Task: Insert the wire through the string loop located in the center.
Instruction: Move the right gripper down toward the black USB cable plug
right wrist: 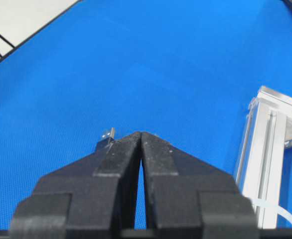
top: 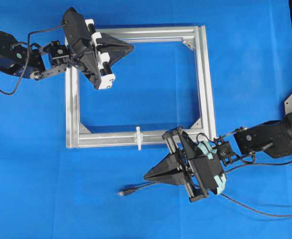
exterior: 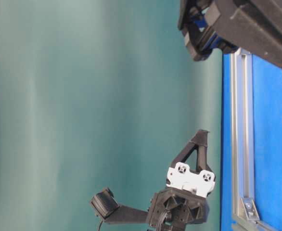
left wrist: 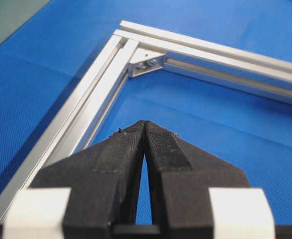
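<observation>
A bright blue cloth [top: 31, 149] is covering the bench, its fine weave showing up close in both wrist views, and a silver square aluminium frame [top: 206, 79] is lying flat on it in the middle of the overhead view. In the table-level view a plain teal backdrop [exterior: 83, 106] is filling the left side of the frame. The left tool [top: 131, 48] is hanging over the frame's upper left corner with its fingers pressed together and nothing between them. The right tool [top: 147, 176] is sitting in the lower centre, just below the frame's bottom rail, also pressed together and empty. The wire [top: 136, 188] is lying on the cloth just beneath it, its plug pointing toward the lower left. The string loop [top: 138, 137] is standing on the bottom rail, near the rail's middle.
</observation>
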Tool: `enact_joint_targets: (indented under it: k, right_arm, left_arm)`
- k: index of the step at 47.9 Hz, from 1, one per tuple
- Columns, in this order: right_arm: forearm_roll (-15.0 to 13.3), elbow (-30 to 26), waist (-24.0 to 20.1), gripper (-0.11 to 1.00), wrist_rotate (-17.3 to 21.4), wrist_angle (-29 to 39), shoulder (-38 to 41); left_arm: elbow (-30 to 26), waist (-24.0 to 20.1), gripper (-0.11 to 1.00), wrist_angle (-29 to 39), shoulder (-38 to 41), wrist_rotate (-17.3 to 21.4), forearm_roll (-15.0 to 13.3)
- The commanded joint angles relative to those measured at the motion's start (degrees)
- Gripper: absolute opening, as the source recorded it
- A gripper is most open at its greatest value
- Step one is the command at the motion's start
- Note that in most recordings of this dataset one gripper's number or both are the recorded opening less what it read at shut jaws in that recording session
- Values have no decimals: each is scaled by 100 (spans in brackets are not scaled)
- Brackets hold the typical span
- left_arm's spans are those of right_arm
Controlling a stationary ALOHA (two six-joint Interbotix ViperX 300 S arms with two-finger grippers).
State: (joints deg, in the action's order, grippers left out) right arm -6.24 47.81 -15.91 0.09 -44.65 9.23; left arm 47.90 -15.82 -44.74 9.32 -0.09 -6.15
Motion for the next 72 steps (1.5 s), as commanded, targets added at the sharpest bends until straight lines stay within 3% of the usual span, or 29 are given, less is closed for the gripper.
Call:
enact_joint_targets:
  k: [1, 13, 23, 27, 32, 42, 46, 50, 60, 72]
  right_arm:
    - [0, -88, -149, 0, 9, 0, -308]
    - [9, -114, -237, -5, 255, 826, -536]
    - [0, -114, -281, -5, 519, 888, -545]
    - [0, -123, -316, 0, 545, 888, -545]
    - [44, -158, -360, 18, 554, 896, -545]
    - [264, -193, -431, 80, 545, 932, -519]
    - [316, -202, -431, 93, 545, 923, -501]
    - [396, -211, -431, 89, 545, 932, -431]
    - [721, -404, -439, 90, 545, 870, 158]
    - [923, -729, -439, 90, 545, 861, 826]
  left_arm:
    - [-70, 35, 0, 79, -334, 18, 114]
    - [-18, 18, 0, 158, -369, 26, 114]
    - [-18, 18, 0, 176, -369, 18, 114]
    - [-18, 18, 0, 185, -369, 18, 123]
    - [-18, 18, 0, 211, -369, 18, 123]
    - [-18, 18, 0, 211, -378, 26, 123]
    - [-35, 18, 0, 211, -378, 35, 123]
    - [-44, 18, 0, 220, -378, 44, 123]
    - [-35, 18, 0, 211, -387, 53, 123]
    - [-9, 18, 0, 220, -396, 53, 123]
